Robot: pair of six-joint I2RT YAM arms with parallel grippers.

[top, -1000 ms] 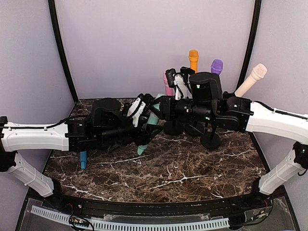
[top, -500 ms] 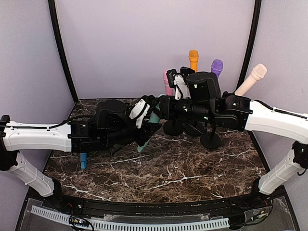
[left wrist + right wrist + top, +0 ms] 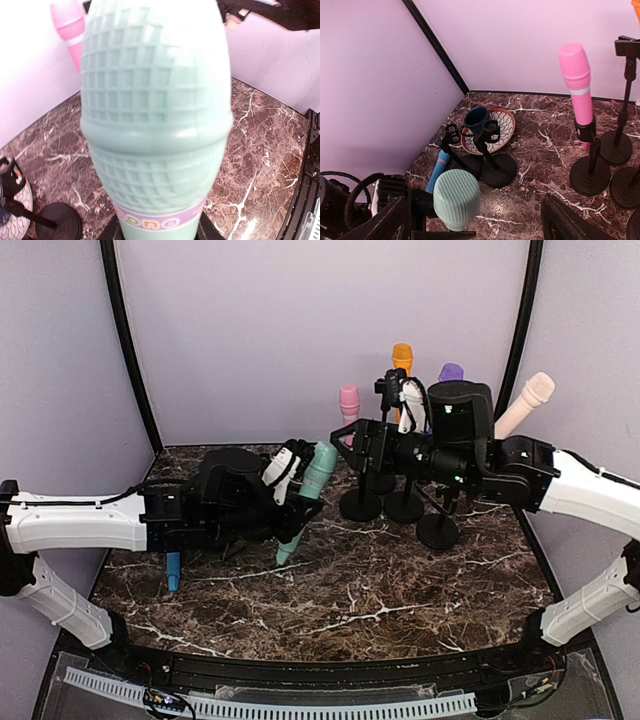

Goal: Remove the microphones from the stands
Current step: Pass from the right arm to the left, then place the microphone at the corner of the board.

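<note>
Mint-green plastic microphone (image 3: 320, 465), its gridded head ringed below by a lilac band, sits tilted in your left gripper (image 3: 292, 495), whose jaws are closed on the handle under the head. The head points up toward the back wall and the tail dips low over the dark brown, white-veined marble tabletop (image 3: 400, 590); whether the tail touches the stone cannot be told. From the left wrist the head fills nearly the whole view (image 3: 155, 115), rising from between the dark fingers. Your right gripper (image 3: 350, 445) hangs just beyond the head on its right side, jaws spread wide and holding nothing; from the right wrist its two black fingers (image 3: 395, 222) frame the scene with the mint-green head (image 3: 456, 199) lying farther off, apart from both. The microphone is clear of every stand in view. Behind the right arm, a pink plastic microphone (image 3: 348, 400) stands upright in the clip of a black round-based stand (image 3: 360, 505), with an orange microphone (image 3: 402, 355), a purple microphone (image 3: 451, 371) and a cream microphone (image 3: 525, 405) rising past the arm, their stands partly hidden. At the table's left, a blue microphone (image 3: 438, 172) lies flat just beside two black clip-topped stands (image 3: 497, 170), and behind them a red-rimmed patterned plate (image 3: 507, 120) carries a dark blue cup (image 3: 476, 117).
</note>
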